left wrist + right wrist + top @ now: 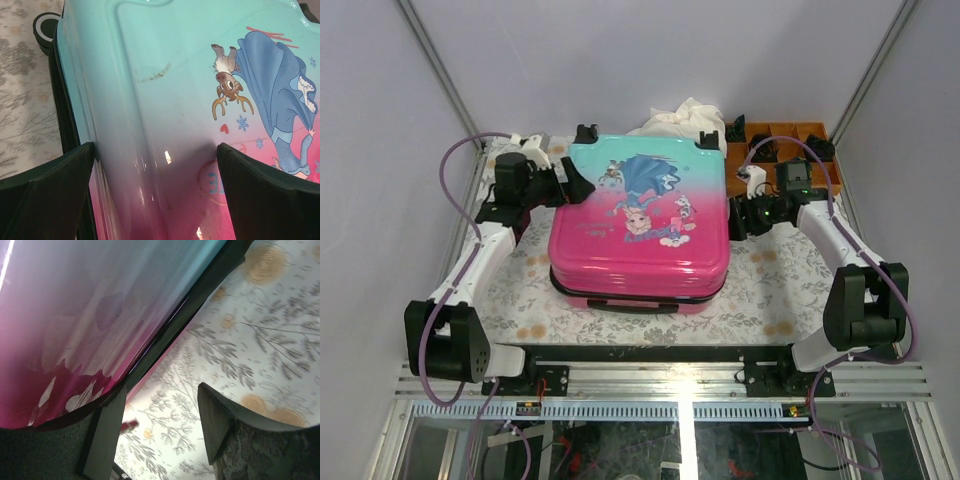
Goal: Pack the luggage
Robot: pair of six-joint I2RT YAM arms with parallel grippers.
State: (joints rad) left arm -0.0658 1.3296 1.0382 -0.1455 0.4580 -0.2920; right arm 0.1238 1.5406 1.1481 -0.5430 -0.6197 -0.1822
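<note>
Showing teal at the far end of the luggage [640, 220] and melting into hot pink at the near end, with a blue-cloaked cartoon princess, a brown reindeer, small blue snowflakes and a red heart printed across the shell. Banding its side seam in black, and ringing the black wheel [45, 27] in white. Scattering grey leafy sprigs and tan-orange blossoms over the white tablecloth [760, 290], and colouring the tray [812, 126] plain orange and the crumpled cloth [685, 115] cream.

Floral tablecloth [760, 290] spread flat, grey and tan print. Orange compartment tray [790, 127] far right, small black parts [765, 150] inside. Cream fabric bundle [682, 115] just left of tray.
</note>
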